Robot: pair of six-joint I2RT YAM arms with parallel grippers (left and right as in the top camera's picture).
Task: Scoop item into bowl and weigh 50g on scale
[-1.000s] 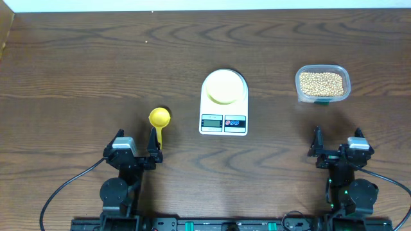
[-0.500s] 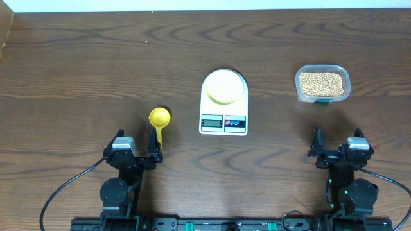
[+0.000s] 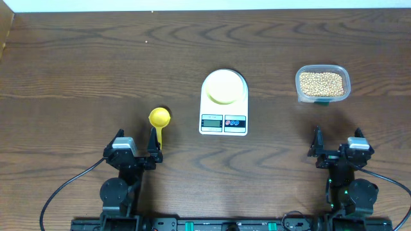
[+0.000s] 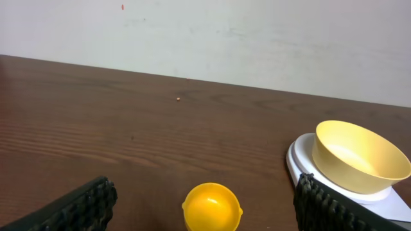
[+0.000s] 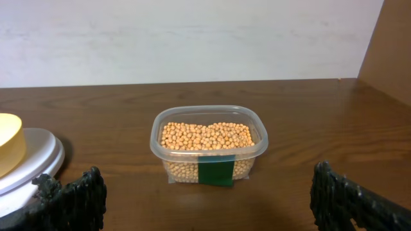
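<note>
Overhead, the beans [image 3: 322,82] sit in a clear tub [image 3: 298,84] at 2 o'clock on the desk [image 3: 77,64]. They fill the tub close to the top. In the right wrist view, a green label [image 5: 215,172] is on the tub's near side.

The bowl [image 3: 223,86] is empty. It sits on the round top of the scale [image 3: 223,131] in the middle of the desk, at 9 o'clock from the tub and well apart from it. The scale's little screen [image 3: 212,121] faces 6 o'clock.

A yellow scoop [image 3: 159,118] lies at 8 o'clock from the scale. Its cup points to 12 o'clock and its handle to 6 o'clock.

The left tool [image 3: 136,144] is at 7 o'clock on the desk. Its fingers are spread wide and hold nothing. The handle's end is just beside one finger, and I cannot tell if they touch. The right tool [image 3: 336,142] is at 5 o'clock, at 6 o'clock from the tub. It is spread wide too and holds nothing.
</note>
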